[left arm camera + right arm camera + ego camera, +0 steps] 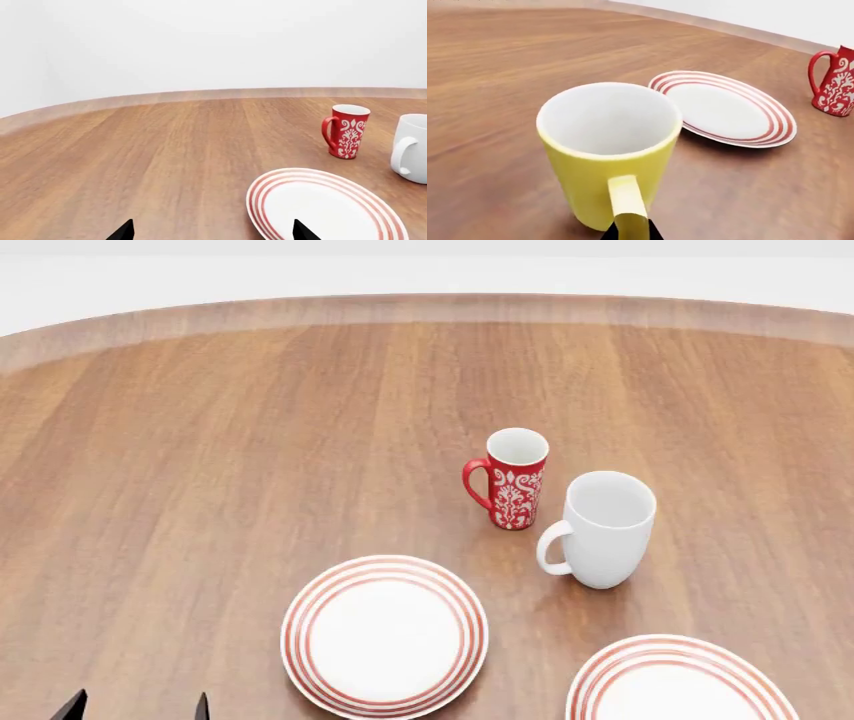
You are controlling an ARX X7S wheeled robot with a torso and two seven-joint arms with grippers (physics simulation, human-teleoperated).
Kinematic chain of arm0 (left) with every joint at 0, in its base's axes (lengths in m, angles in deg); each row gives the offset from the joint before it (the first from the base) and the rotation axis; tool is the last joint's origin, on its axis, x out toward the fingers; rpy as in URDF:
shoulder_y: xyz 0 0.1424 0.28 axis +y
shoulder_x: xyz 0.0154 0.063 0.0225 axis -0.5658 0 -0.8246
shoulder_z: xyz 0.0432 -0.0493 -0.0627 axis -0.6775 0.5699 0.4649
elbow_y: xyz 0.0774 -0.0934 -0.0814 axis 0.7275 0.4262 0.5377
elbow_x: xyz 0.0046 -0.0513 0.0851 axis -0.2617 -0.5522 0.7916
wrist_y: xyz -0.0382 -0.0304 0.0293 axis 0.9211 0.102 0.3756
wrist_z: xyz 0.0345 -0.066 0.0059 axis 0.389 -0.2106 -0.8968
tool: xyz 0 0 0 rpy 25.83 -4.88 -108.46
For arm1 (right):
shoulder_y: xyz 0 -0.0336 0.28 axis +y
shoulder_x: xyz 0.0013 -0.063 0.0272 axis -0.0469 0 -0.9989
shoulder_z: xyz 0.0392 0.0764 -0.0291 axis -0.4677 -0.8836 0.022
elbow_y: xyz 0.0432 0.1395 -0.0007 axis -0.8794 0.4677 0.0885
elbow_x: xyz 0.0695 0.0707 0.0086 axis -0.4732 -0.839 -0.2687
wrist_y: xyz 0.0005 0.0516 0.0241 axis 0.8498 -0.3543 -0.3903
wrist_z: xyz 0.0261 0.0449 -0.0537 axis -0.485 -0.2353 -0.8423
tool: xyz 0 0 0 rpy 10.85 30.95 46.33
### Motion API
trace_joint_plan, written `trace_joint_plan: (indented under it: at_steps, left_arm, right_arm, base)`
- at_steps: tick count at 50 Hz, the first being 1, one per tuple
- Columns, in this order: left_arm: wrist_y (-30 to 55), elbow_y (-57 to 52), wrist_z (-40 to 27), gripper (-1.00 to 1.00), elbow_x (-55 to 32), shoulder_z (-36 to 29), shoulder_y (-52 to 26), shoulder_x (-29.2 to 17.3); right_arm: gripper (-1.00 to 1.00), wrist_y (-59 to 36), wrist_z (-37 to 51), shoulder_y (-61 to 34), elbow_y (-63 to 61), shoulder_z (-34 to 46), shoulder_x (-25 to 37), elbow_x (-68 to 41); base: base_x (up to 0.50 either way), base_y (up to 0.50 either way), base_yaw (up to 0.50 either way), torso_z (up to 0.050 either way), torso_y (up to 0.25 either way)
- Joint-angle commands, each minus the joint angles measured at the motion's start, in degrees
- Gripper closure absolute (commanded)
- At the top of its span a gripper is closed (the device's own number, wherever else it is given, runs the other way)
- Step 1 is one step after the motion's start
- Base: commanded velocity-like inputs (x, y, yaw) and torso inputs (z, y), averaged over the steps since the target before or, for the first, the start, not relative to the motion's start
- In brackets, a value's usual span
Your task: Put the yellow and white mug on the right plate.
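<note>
The yellow and white mug (pixel 607 150) stands upright and fills the right wrist view, with its white inside showing. My right gripper (pixel 630 233) is shut on its yellow loop handle (pixel 627 205), one black fingertip on each side. The mug and the right gripper are out of the head view. The right plate (pixel 681 688), white with red rings, lies at the near right edge of the head view. A ringed plate (pixel 727 107) lies just beyond the mug; I cannot tell which of the two it is. My left gripper (pixel 136 710) is open and empty at the near left, and it also shows in the left wrist view (pixel 213 235).
The left look-alike plate (pixel 384 635) lies near the middle front and also shows in the left wrist view (pixel 327 205). A slim red floral mug (pixel 514 478) and a taller white mug (pixel 603 528) stand behind the plates. The wooden table (pixel 214 440) curves away at the far edge.
</note>
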Motion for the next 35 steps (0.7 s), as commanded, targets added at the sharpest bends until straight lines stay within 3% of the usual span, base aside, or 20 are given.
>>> trace_joint_plan:
  at_steps: [1, 35]
  left_arm:
    - [0.4, -0.5, 1.0, -1.00, 0.9, 1.0, 0.1, 0.9]
    - [0.2, -0.5, 0.3, -1.00, 0.4, 0.2, 0.0, 0.4]
  right_arm:
    - [1.00, -1.9, -0.4, 0.4, -3.5, -2.7, 0.2, -1.6]
    - [1.00, -5.8, 6.0, 3.3, -17.7, -7.1, 5.2, -2.8]
  base:
    - [0.00, 0.00, 0.00, 0.000, 0.015]
    - [0.00, 0.00, 0.00, 0.000, 0.000]
